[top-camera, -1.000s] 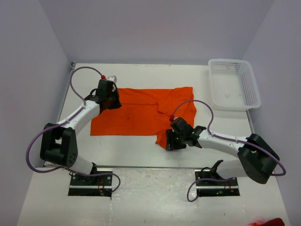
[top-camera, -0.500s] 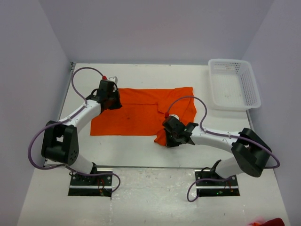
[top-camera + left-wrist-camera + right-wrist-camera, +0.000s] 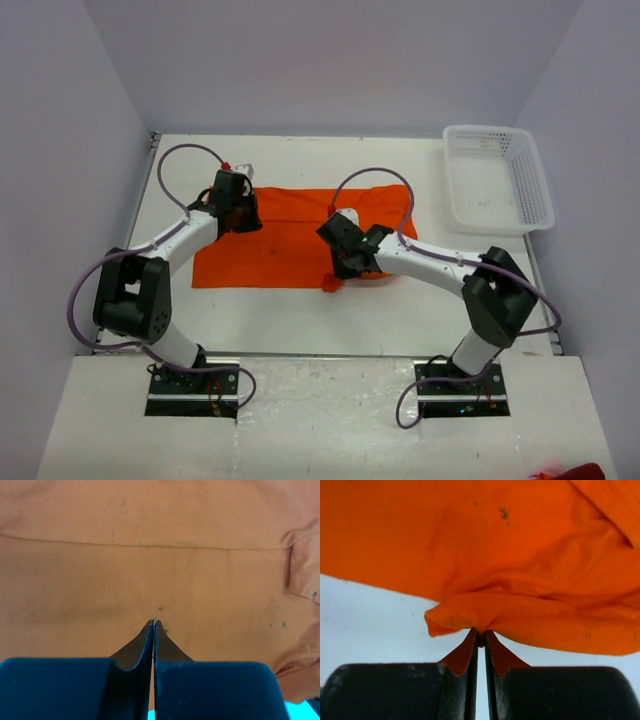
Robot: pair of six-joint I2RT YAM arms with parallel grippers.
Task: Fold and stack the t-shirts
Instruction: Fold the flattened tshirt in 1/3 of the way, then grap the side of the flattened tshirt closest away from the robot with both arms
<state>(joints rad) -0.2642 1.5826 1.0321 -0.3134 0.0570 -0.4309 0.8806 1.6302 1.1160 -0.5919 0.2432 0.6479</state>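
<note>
Two pincers on one orange t-shirt (image 3: pixel 270 255), which lies spread mid-surface (image 3: pixel 300 315).

We see the right pincer (image 3: pixel 480 632) clenched on a bunched fold of the shirt's near edge, lifted just off the surface. The left pincer (image 3: pixel 153 622) is closed tip to tip against the cloth at its far left corner, and no fabric is caught. The white basket (image 3: pixel 487 129) sits well apart, far right.
</note>
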